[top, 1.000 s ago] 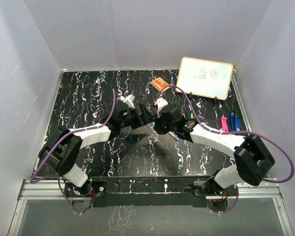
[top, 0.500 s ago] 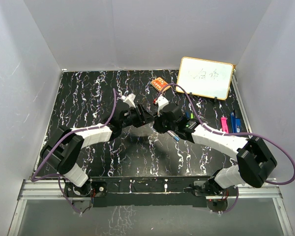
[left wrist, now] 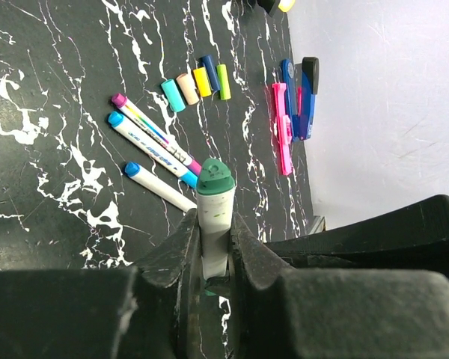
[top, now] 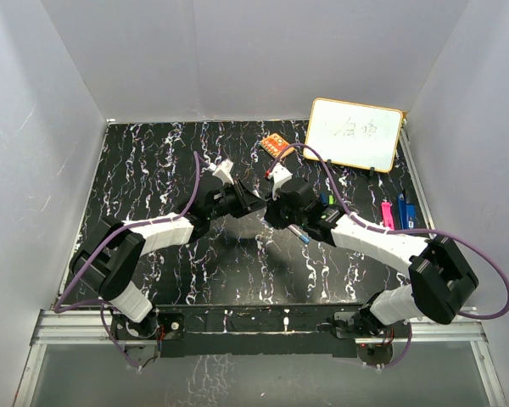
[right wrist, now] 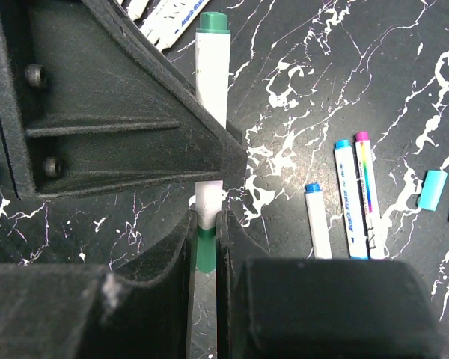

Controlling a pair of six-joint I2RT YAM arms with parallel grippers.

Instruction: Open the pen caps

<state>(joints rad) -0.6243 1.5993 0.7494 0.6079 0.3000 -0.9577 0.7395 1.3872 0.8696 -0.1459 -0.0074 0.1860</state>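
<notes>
Two pincers, one marker between them. The left pincer (left wrist: 213, 224) is clamped tight on the white barrel of the green marker (left wrist: 215, 206), whose dark green tail end (left wrist: 215, 178) sticks out past the fingertips. The right pincer (right wrist: 206, 218) is closed snug on what looks like the green cap (right wrist: 204, 250) at the other end, a short solid green sleeve seated on the barrel with no gap visible. The marker is held in the air above the middle of the black marbled desk (top: 153, 170). On the desk lie five loose caps (left wrist: 201, 81) in a tidy row, touching or nearly touching: teal, peach, yellow, dark blue and lime, all short stubby cylinders. Just beside them are three lying markers (left wrist: 153, 149), white barrels roughly parallel, one with a purple end and two with blue ends. Near the right wall are one pink piece (left wrist: 282, 127) and two blue pieces (left wrist: 298, 97), pen-like, type unclear. At the far edge there is one whiteboard (top: 356, 134) and one orange block (top: 276, 144).
</notes>
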